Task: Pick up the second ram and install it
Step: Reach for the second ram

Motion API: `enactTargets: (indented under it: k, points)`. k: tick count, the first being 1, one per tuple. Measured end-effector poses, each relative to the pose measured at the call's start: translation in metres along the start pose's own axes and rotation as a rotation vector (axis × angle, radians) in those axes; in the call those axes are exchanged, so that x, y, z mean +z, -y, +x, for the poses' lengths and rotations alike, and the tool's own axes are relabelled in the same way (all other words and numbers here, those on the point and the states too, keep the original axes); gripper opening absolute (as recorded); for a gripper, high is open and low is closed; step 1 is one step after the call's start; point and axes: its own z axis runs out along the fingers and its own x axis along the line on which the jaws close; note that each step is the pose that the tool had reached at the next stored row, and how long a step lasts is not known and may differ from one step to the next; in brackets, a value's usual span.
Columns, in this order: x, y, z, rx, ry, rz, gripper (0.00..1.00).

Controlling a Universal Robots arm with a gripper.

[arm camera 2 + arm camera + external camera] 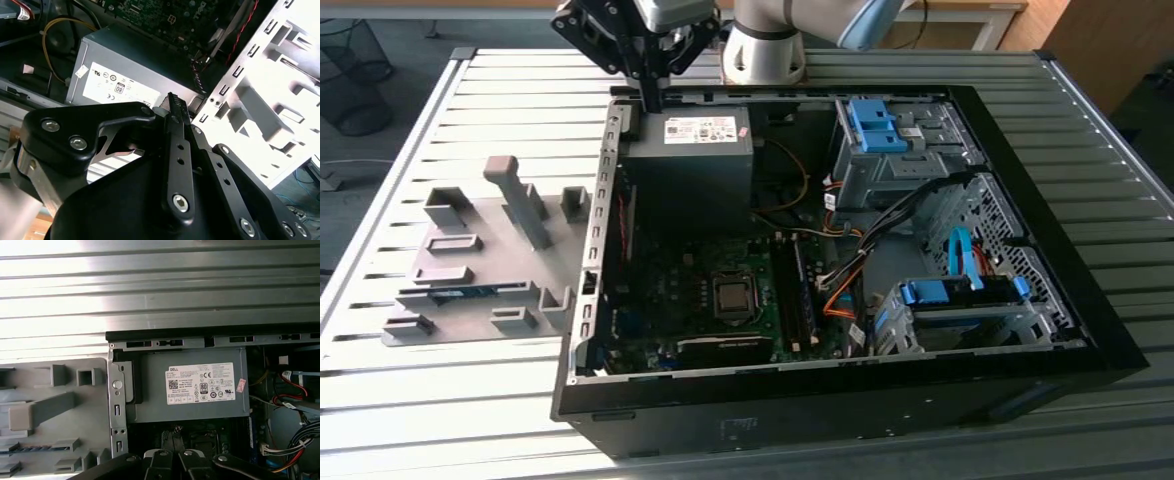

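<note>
Slatted metal table [480, 100] carrying an open computer case [1107, 335] and, on the exterior view's left, a grey holder fixture [520, 260]. We found the gripper [648, 95] hanging over the case's far corner, just beside the power supply [687, 170], its fingers pressed together and empty. The second ram [454, 293] stood on edge in the fixture, well apart from the gripper. We judged the pick-up step not yet begun; grasping would call for spread fingers brought down squarely across the stick's thin faces.
</note>
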Motion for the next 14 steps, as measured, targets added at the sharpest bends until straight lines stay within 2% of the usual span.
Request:
enactTargets:
  k: [14]
  points:
    - [0.0005, 0.0005, 0.0058, 0.0, -0.0001, 0.0001, 0.11]
